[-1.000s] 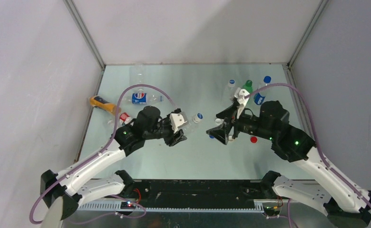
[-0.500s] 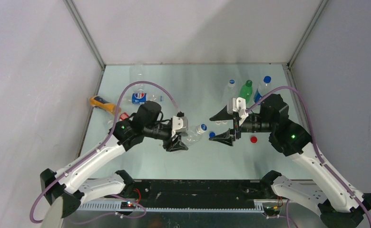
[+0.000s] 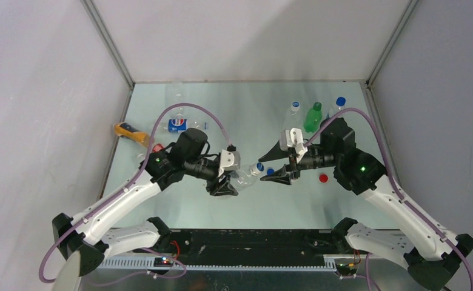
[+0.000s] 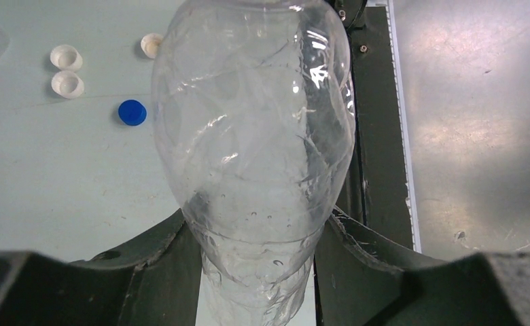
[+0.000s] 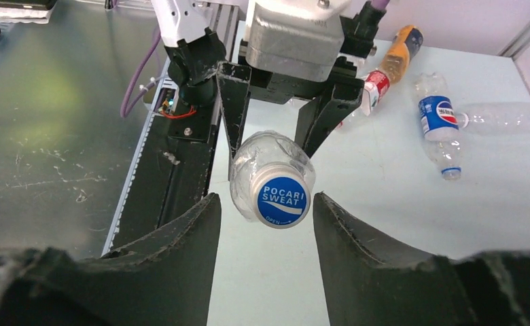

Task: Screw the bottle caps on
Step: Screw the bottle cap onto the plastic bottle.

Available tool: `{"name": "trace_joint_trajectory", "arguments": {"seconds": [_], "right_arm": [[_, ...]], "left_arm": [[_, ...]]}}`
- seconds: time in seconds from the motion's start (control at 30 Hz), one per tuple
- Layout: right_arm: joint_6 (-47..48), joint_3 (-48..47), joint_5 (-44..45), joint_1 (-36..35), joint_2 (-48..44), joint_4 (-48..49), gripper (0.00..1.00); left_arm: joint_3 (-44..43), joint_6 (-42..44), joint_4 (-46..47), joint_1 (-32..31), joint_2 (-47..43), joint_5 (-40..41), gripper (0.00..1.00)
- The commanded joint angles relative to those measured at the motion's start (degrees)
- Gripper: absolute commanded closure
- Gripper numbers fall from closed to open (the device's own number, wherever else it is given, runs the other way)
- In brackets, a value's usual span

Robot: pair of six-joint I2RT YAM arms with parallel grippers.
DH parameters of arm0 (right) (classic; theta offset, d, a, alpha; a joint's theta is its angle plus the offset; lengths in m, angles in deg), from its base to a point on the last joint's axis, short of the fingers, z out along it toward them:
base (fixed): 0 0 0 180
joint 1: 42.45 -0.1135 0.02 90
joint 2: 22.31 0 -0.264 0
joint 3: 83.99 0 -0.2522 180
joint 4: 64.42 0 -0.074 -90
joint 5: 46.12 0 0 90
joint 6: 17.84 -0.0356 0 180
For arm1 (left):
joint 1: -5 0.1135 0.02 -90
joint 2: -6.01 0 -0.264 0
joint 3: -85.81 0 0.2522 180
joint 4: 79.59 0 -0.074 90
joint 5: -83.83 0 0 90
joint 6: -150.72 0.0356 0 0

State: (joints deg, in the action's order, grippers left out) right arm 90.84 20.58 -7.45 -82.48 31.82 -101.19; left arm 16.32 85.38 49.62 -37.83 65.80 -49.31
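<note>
Well, far left: an orange-yellow bottle lies on the table, well left of the held bottle.
Labelled bottles: a blue-labelled bottle lies left of and beyond the held bottle. A red-labelled bottle lies left of it, towards the orange-yellow bottle.
Left gripper: its fingers are clamped on the held bottle's clear, crumpled body. The bottle lies sideways above the table with its mouth to the right.
Cap: a blue-topped cap printed POCARI SWEAT sits on the held bottle's mouth.
Right gripper: its fingers stand apart, one on each side of that cap. A gap shows on one side; whether the other finger touches cannot be told.
Loose caps: a loose blue cap lies on the table just right of the held bottle's mouth. Three pale caps lie just past it.
Standing bottles: a green bottle stands upright, right of and beyond the held bottle. It stands between a white-capped bottle and a blue-capped bottle.
Far right: a red cap lies on the table right of the held bottle, past the right gripper.
</note>
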Motion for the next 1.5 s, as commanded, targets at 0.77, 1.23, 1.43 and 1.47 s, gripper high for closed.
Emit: {"name": "trace_joint_trajectory", "arguments": {"seconds": [0.77, 1.23, 1.43, 1.47], "right_arm": [[-15.2, -2.5, 15.2, -4.7, 2.3, -3.1, 0.87], [-54.6, -1.0, 45.7, -10.0, 2.6, -1.4, 0.82], [-45.7, -1.0, 45.0, -10.2, 0.1, -0.4, 0.44], [-43.1, -1.0, 44.8, -10.2, -1.3, -0.6, 0.41]], "left_arm": [[0.6, -5.3, 17.8, -4.4, -4.1, 24.0, 0.99], [8.4, -4.8, 29.8, -12.5, -6.9, 52.2, 1.00], [8.0, -5.9, 25.8, -11.9, -5.7, 51.2, 1.00], [7.8, -6.6, 24.2, -11.1, -5.6, 50.1, 1.00]]}}
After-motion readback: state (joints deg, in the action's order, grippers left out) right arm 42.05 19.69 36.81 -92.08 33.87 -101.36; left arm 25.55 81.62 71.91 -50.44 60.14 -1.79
